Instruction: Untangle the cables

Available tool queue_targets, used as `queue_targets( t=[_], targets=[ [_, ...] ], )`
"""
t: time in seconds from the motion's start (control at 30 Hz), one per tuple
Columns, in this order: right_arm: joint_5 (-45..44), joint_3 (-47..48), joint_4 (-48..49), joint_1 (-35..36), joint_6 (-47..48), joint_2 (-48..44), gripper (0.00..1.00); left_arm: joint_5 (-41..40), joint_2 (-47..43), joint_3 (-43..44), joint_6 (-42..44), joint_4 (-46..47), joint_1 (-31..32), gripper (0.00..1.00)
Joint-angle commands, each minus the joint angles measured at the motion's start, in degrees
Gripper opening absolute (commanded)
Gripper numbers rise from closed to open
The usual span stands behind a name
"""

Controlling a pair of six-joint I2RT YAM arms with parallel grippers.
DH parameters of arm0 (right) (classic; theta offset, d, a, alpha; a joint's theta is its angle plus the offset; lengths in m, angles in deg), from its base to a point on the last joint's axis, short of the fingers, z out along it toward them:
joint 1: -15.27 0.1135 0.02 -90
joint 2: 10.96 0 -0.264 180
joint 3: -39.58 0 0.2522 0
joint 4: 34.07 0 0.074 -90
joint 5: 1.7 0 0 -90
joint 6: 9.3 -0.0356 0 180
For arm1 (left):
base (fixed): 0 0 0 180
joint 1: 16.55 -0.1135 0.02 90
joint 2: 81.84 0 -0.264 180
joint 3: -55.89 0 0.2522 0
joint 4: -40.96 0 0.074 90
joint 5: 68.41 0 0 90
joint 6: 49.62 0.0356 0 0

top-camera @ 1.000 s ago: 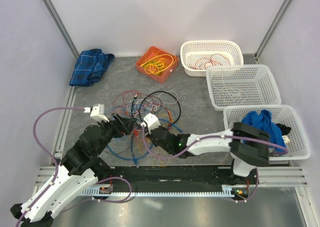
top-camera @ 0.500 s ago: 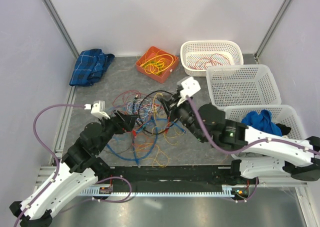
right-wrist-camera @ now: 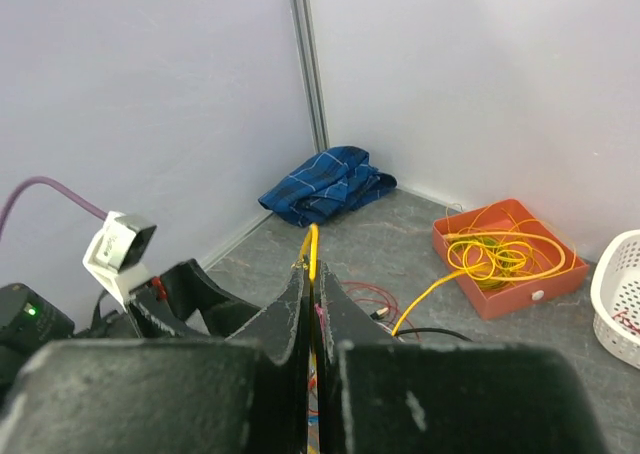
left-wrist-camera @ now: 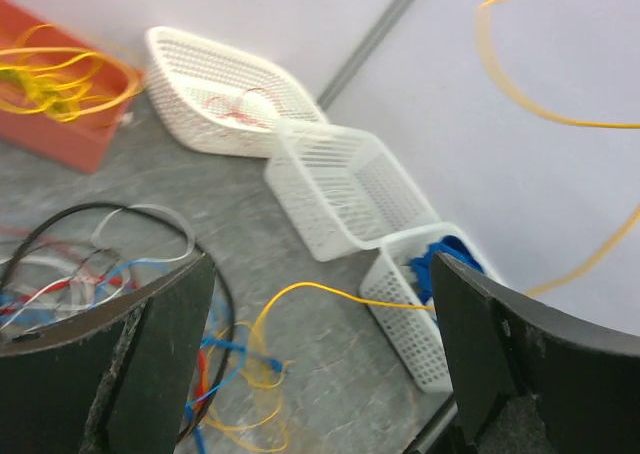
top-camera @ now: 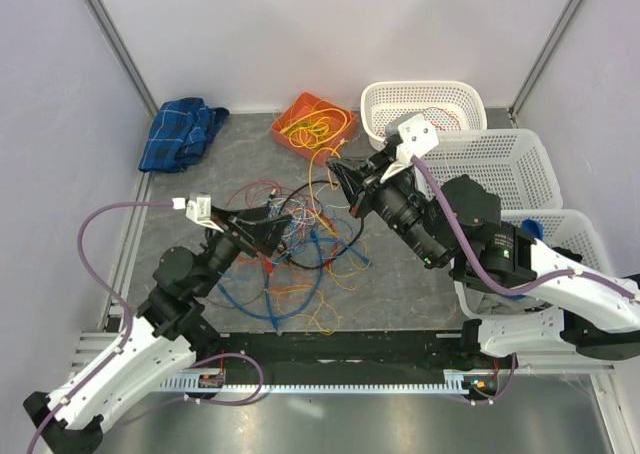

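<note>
Two grippers hang over one heap. At your far left a blue cloth lies in the back corner, well apart from everything else. Next comes your left gripper, well above the left side of the cables, a loose tangle of red, blue, white, black and orange strands spread on the table. Its jaws stand wide with nothing in them. In its wrist view a yellow strand shows across the gap between the fingers, gripped by neither. Further right and farther back, your right gripper hangs above the heap's far edge, its jaws pressed together on a yellow cable that sticks up just past the tips. A yellow strand leads on toward the orange tray, where more yellow loops lie. Right of that you have three white baskets in a row along the right side: the farthest holds a few red strands, the nearest some blue cloth.
</note>
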Motion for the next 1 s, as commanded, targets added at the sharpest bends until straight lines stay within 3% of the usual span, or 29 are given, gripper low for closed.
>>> queue_targets(
  t=[0.0,0.13,0.7,0.97],
  targets=[
    [0.35,3.16,-2.05,0.06,0.74,1.22,0.00,14.56,3.93,-5.36,3.14,21.20,-0.15,0.96],
    [0.17,3.60,-2.49,0.06,0.66,1.31,0.00,23.36,10.96,-3.80,5.77,21.86,0.29,0.98],
    [0.43,2.37,-2.75,0.06,-0.05,0.52,0.00,18.89,8.78,-3.97,7.89,29.42,3.63,0.98],
    [2.19,2.46,-2.75,0.06,-1.19,1.66,0.00,20.03,14.57,-1.16,8.50,32.32,3.72,0.96]
  ],
)
